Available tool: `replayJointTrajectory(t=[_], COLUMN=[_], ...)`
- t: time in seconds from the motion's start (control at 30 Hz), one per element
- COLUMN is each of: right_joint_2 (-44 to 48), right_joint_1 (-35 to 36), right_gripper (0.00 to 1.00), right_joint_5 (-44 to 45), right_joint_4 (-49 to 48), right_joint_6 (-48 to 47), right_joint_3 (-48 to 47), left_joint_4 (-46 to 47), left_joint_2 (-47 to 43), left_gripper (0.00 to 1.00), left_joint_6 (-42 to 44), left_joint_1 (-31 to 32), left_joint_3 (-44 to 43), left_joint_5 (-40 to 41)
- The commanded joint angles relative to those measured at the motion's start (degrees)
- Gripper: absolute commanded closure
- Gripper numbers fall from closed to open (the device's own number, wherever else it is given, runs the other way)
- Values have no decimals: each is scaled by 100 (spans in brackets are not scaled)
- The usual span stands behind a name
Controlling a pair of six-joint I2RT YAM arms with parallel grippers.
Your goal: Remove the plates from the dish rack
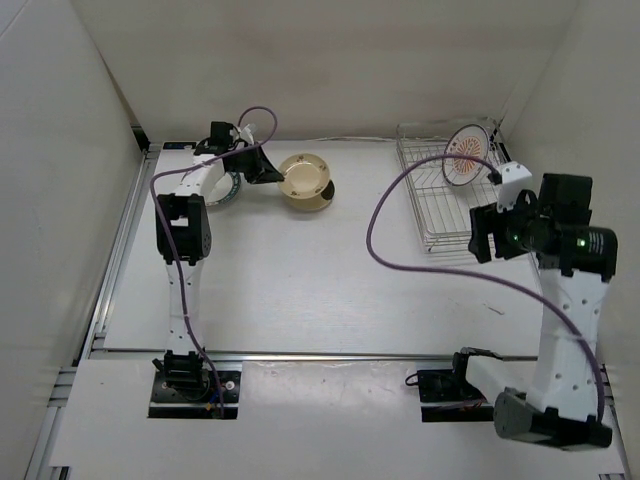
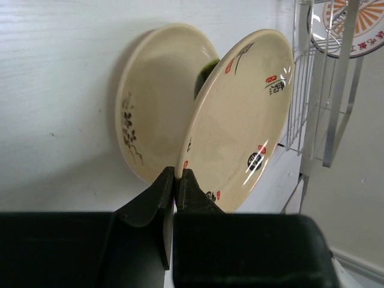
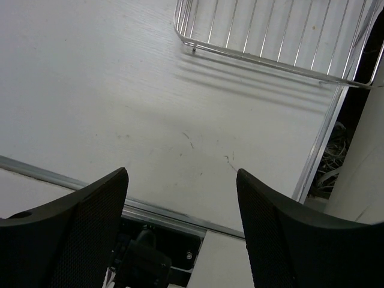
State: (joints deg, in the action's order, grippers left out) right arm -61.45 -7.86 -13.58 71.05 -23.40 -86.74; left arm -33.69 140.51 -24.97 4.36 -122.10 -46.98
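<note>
My left gripper is shut on the rim of a cream plate with red and black lettering, holding it on edge near the back of the table, left of centre. A tan plate lies just beneath it. The sunburst plate stands upright at the back of the wire dish rack. My right gripper is open and empty, above the table by the rack's near edge.
A round white shape with a dark rim shows under the left arm; I cannot tell what it is. White walls close in the table on three sides. A purple cable hangs from the right arm over the table.
</note>
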Motion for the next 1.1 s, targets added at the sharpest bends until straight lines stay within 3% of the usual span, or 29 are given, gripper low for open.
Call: replayJointTrajectory(t=[0.0,0.4,0.5,0.6,0.8,0.9,1.07], right_joint_2=[623,661,661,713,775,775,722], right_joint_1=[-57,-620,-673,-673,-673,-673,-673], right_gripper=[23,22,22,22,22,22,22], right_joint_5=[14,-917,-1041,-1041,-1103,-1103,-1172], right_joint_4=[236,357,305,252,77,6,-179], right_joint_6=[-87,257,309,310,310,310,310], right_joint_3=[524,483,587,658,825,825,825], left_joint_4=[222,223,223,223,223,223,223], left_joint_2=[108,574,513,373,-32,-286,-612], left_gripper=[90,86,71,46,19,9,5], left_joint_6=[-43,10,10,63,177,238,423], left_joint_1=[39,91,91,91,144,196,310], left_joint_3=[-358,-534,-534,-429,-157,-33,20], left_joint_5=[-39,-39,-39,-39,83,259,488])
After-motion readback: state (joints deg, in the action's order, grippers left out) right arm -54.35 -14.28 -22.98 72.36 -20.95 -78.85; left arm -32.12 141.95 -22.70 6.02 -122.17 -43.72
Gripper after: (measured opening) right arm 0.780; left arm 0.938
